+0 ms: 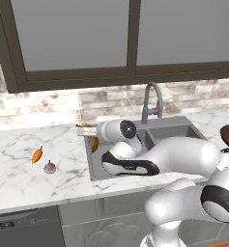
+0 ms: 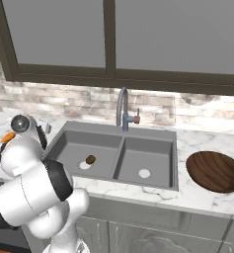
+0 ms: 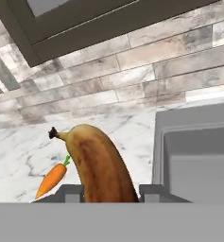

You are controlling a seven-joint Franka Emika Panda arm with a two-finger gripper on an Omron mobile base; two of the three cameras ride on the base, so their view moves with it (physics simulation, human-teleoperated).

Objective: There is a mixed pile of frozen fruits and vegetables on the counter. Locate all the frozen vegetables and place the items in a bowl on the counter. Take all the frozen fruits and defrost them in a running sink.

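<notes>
- Banana [image 3: 101,165]: curved, brownish-yellow, skin mottled with darker streaks, short dark stem at the far end. Clamped between the two dark fingertips of the claw [image 3: 109,191], which is closed on it. In the left base view it hangs as an orange-brown sliver at the sink's left rim; judged to be in transit to the basin for defrosting.
- Kiwi [image 2: 90,159]: small brown oval, dull skin. Lies on the floor of the left basin, just beside the pale round drain, so one fruit looks already delivered.
- Carrot [image 1: 36,155]: small, tapered, bright orange with green tip. Rests on the tabletop [image 1: 19,178] left of the sink, not yet moved.
- Bulb [image 1: 50,167]: small, round, pinkish-white, with a tiny stalk. Sits near the carrot, apart from it; also awaiting the bowl.
- Bowl [image 2: 214,170]: wide, round, dark reddish-brown with wood grain, shallow. Stands on the tabletop right of the sink, nothing visible inside.
- Sink [image 2: 153,136]: dark grey, rectangular, two basins, smooth matte walls. Grey arched tap [image 2: 122,106] rises behind the divider; no water stream is discernible.
- Tabletop: white, marble-look, grey veining, glossy.
</notes>
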